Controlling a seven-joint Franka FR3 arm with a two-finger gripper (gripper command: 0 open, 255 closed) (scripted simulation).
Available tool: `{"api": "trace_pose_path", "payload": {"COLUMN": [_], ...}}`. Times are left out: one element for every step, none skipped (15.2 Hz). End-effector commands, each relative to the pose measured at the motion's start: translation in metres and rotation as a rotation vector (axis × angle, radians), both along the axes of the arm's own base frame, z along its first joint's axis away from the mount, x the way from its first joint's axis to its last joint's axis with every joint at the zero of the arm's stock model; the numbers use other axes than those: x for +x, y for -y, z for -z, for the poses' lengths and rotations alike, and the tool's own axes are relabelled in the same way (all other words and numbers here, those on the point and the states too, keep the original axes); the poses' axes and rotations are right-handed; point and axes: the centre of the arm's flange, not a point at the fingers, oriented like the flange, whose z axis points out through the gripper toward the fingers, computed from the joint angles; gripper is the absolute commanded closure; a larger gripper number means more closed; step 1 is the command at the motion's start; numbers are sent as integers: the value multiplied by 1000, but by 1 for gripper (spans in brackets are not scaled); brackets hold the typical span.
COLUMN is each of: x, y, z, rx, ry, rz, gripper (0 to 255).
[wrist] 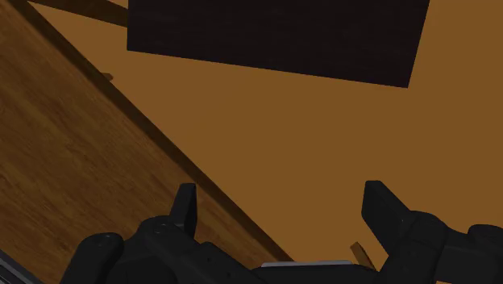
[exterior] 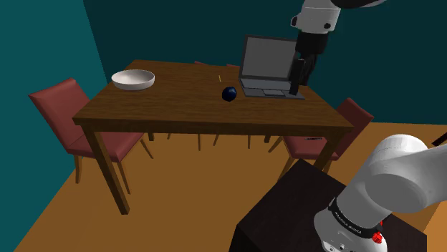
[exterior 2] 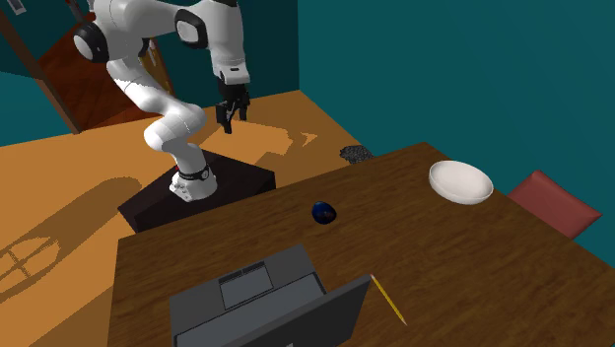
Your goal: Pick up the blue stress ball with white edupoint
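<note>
1. The dark blue ball (exterior: 229, 94) lies on the wooden surface (exterior: 165, 107), between the white bowl (exterior: 133, 79) and the open laptop (exterior: 268, 71), nearer the laptop.
2. The tool (wrist: 282, 211) hangs high, fingers apart and empty, above the surface's edge and the floor (wrist: 322, 121), well apart from the ball.
3. Nothing of the pickup looks done yet: the approach, descent, closing and lift all remain.

Thing: the blue ball (exterior: 228, 94) is looking small, round, dark and a bit shiny.
Place: it is sitting on the brown wooden table (exterior: 172, 107), near the middle.
Neighbour: it is lying near the open laptop (exterior: 268, 64), not touching it.
</note>
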Motion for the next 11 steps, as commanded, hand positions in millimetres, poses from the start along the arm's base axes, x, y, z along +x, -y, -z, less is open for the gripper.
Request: {"api": "trace_pose_path", "payload": {"x": [0,8,16,25,33,42,51,59,68,77,86], "y": [0,5,10,14,19,24,28,33,37,41,46], "z": [0,7,14,21,27,34,41,47,54,60,66], "rx": [0,9,18,27,36,45,54,63,72,81,90], "ry": [0,15,30,45,60,75,90,105,120,135,150], "rz": [0,0,0,0,0,0,0,1,1,1,1], "gripper": [0,0,0,0,0,0,0,0,0,0,0]}}
